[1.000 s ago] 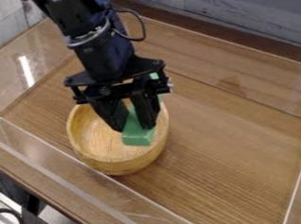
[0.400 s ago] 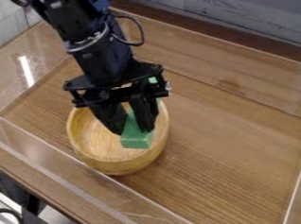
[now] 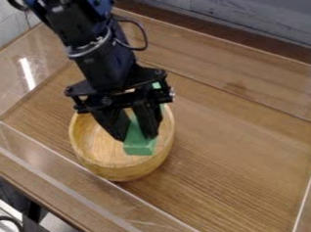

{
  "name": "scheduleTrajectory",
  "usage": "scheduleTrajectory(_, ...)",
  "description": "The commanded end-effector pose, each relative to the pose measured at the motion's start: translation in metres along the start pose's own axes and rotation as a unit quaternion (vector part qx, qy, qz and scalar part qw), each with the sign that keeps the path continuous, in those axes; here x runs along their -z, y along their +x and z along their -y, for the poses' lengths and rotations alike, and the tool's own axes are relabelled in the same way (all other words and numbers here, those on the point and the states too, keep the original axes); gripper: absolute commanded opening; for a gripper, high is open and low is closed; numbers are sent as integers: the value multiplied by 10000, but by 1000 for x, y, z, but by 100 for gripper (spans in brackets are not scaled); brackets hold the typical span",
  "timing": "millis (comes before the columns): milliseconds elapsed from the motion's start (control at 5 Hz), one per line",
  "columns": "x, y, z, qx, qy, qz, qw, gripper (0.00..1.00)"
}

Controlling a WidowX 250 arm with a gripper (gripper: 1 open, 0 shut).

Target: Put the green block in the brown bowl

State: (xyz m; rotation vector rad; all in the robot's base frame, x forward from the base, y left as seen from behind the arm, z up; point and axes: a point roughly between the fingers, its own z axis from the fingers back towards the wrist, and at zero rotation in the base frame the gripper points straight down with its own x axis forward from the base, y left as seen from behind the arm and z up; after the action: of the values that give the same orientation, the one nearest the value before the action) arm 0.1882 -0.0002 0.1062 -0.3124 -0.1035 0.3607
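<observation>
Block gripped over bowl, slight downward shift

Gripper (image 3: 136, 127) closed on the green block (image 3: 138, 145); fingers are brought together around its middle, and no release is shown. The block is held tilted, its lower end exposed beneath the fingertips and a sliver of its upper part seen beside the black gripper body. Compared with the earlier views, the lower end has been shifted slightly down and toward the left of the picture. Small change, same grip.

The lower end is now seen against the interior of the brown bowl (image 3: 100, 153), inside the rim outline. Whether the floor or wall is being touched cannot be told from this angle. The bowl looks unmoved on the wooden tabletop (image 3: 232, 148).

For the task: transport looks nearly finished, placement not done. The step in hand is judged to be the final lowering. A little more descent may be needed, then the fingers should be opened and the arm lifted straight up. Main risk: if released too high or too near the right wall, the block could be tipped against the rim.
</observation>
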Motion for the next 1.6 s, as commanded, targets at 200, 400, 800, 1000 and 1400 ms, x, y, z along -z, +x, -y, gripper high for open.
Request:
scheduleTrajectory(200, -2, 7, -1, 21, -19, 136, 9999, 100)
scheduleTrajectory(400, -2, 11, -1, 19, -28, 155, 9999, 100)
scheduleTrajectory(800, -4, 20, 0, 20, -63, 195, 9998, 100)
scheduleTrajectory(1000, -5, 24, 1, 35, -78, 210, 9997, 100)
scheduleTrajectory(1400, -7, 31, 4, 70, -99, 239, 9996, 100)
